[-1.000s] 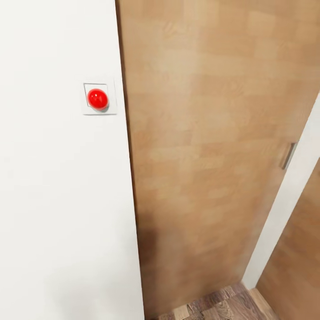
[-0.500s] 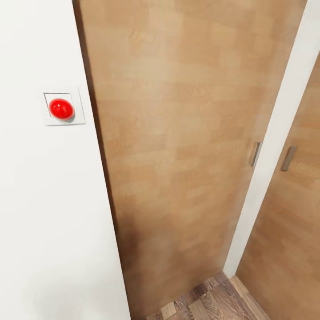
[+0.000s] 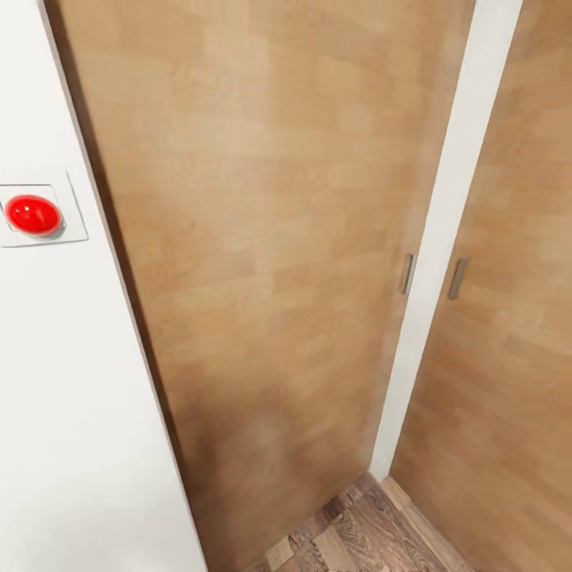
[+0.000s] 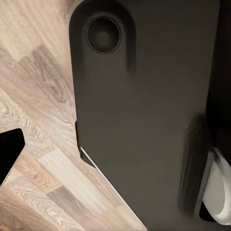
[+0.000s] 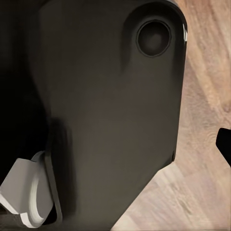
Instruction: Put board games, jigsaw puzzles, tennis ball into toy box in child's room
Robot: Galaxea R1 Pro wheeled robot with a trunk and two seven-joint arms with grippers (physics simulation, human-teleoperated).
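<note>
Home interior: wooden doors (image 3: 262,262), plank floor (image 3: 357,540), white wall (image 3: 63,397).

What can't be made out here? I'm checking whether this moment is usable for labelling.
- Red dome on its white plate: cut by the head view's edge.
- Door handles: too small and blurred for detail.
- Wood floor: largely hidden by the robot's dark base in the left wrist view, and likewise in the right wrist view.

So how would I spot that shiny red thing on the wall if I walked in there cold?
Find the wide light-brown wooden door that takes up the middle of the head view, then look to the plain white wall at its left edge. On that wall sits a small square white plate with a glossy red dome on it. It is the one bright-coloured, rounded thing among flat white and wood surfaces.
</note>
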